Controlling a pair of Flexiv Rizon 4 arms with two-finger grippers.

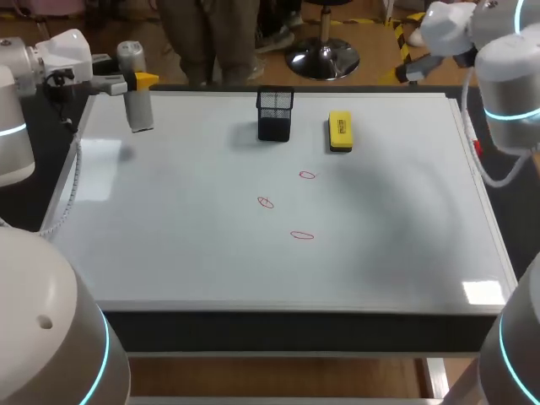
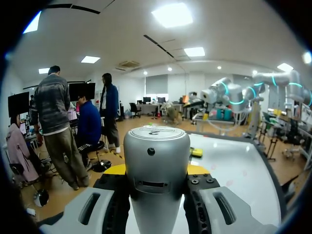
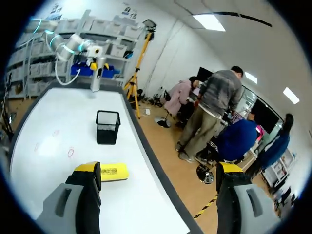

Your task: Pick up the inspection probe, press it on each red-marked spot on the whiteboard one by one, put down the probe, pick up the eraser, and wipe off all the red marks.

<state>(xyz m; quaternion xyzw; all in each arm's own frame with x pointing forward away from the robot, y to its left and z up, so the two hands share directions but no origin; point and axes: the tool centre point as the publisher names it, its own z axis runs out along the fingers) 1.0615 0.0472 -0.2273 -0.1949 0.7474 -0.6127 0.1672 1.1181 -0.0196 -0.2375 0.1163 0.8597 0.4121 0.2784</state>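
Since the whole job hinged on the inspection probe [image 2: 156, 161], I'll start there: it was up in the left gripper [image 1: 133, 82], standing upright, with the yellow-tipped fingers pressed on either side of its grey body. So the pick-up looked done to me. It hung over the far left corner of the whiteboard [image 1: 169, 245], and its lower end hung clear of the surface.

None of the three red marks was anywhere near it. One sat toward the far side [image 1: 306, 175], one in the middle [image 1: 265, 202] and one nearest the robot [image 1: 302, 235], all bunched around the board's centre and well apart from the probe. All three read as crisp, unsmudged loops, so I'd guess the pressing hadn't started, though a press might not leave a trace anyway.

Further out, the yellow eraser [image 1: 340, 132] lay flat on the board just beside a black mesh basket [image 1: 275, 114], both beyond the marks, nothing touching it. The right gripper [image 3: 158, 170] hung off the far right corner with its fingers spread wide and nothing between them.

So by my read: one step down, then three presses, dropping the probe, grabbing the eraser and wiping were all left to do.
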